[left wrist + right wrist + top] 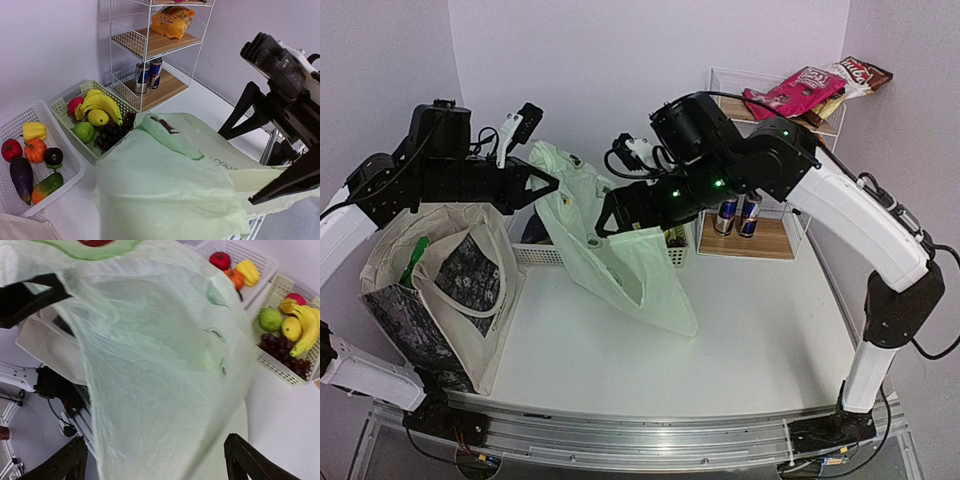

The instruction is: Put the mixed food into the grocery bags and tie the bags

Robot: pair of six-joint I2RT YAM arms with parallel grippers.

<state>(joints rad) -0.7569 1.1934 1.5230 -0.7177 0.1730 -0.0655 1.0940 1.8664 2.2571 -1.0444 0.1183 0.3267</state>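
One pale-green plastic bag [630, 270] aloft, left tool [552, 184] apparently tight on its top, right tool [155, 440] wide apart.

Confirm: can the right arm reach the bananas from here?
Probably not directly. The pale-green plastic bag, hanging from the shut left hand, drapes across the open right hand; the bananas lie uncovered off to its side, past the bag.
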